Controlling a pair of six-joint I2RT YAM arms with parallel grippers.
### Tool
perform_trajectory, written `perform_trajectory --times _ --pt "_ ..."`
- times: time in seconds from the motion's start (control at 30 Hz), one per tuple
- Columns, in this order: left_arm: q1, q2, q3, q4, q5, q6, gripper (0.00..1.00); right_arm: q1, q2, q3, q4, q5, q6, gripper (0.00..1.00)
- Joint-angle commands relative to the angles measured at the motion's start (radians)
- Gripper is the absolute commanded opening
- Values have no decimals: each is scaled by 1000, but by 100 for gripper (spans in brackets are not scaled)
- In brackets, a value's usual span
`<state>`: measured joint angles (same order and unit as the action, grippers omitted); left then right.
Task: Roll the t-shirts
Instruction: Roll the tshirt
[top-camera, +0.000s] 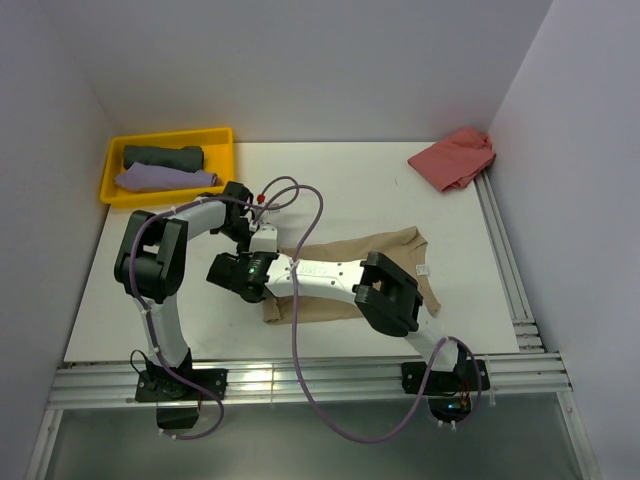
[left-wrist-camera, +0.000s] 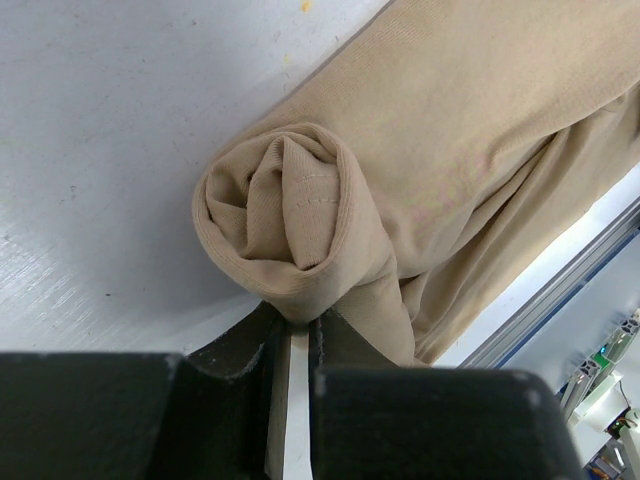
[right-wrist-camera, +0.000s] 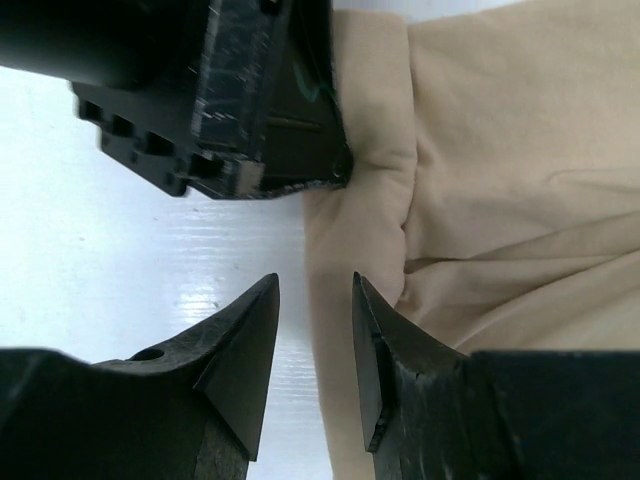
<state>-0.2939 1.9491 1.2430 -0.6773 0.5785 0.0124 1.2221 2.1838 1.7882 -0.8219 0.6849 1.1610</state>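
Observation:
The tan-beige t-shirt (top-camera: 385, 245) lies mid-table, its left end rolled into a loose coil (left-wrist-camera: 285, 215). A small white tag (top-camera: 424, 270) shows near its right end. My left gripper (top-camera: 262, 248) comes down on the roll's end, and its jaws (left-wrist-camera: 297, 322) are nearly closed, pinching the coil's outer edge. My right gripper (top-camera: 232, 272) is open just beside it (right-wrist-camera: 316, 280). One finger is over bare table and the other over the shirt's rolled edge (right-wrist-camera: 350, 330). It holds nothing. The left gripper's black body (right-wrist-camera: 260, 110) sits right in front of it.
A yellow bin (top-camera: 222, 136) at the back left holds a rolled dark green shirt (top-camera: 165, 157) and a lavender one (top-camera: 165, 180). A salmon-pink shirt (top-camera: 453, 158) lies crumpled at the back right corner. Aluminium rails run along the front (top-camera: 300, 380) and right (top-camera: 505, 260) edges.

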Motion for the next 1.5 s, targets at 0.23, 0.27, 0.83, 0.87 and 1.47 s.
perform_trajectory --times 0.23,0.27,0.83,0.87,1.47 --pt "1 19 -13 71 -140 32 2 11 17 39 38 50 -57 43" --pt "1 19 -11 71 -140 32 2 7 24 46 33 41 -57 43" --pt "-1 13 -8 71 -146 32 11 4 102 11 -124 1 65 43" --pt "-1 13 -7 71 -147 34 12 7 108 16 -140 2 74 43" --pt "-1 10 4 65 -144 35 30 19 192 76 -244 -45 40 49"
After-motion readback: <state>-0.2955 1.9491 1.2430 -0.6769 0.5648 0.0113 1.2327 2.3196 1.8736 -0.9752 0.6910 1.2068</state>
